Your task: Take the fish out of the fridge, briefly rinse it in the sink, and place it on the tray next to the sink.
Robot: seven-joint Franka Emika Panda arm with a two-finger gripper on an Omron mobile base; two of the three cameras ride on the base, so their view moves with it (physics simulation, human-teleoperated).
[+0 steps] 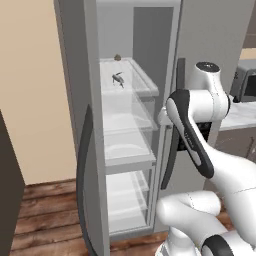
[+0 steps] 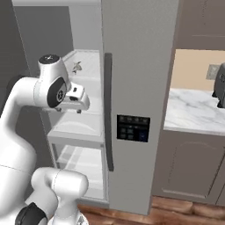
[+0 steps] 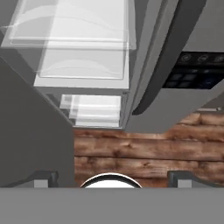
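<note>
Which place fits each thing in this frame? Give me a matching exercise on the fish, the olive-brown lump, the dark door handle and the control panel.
Things:
1. fish
2. olive-brown lump
3. dark curved door handle
4. control panel

Places:
A. on the shut fridge door
B. lying on the top frosted shelf
C. at the back, behind the fish
D. on the edge of the open door

Pairs: 1-B, 2-C, 3-D, 4-A

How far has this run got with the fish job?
Done: the fridge stands open on its left side. In hand: nothing; the fish lies on the upper shelf, and the gripper, fingers wide apart and empty, points down at the lower shelves and floor. Left: grasping the fish, rinsing it and placing it on the tray.
</note>
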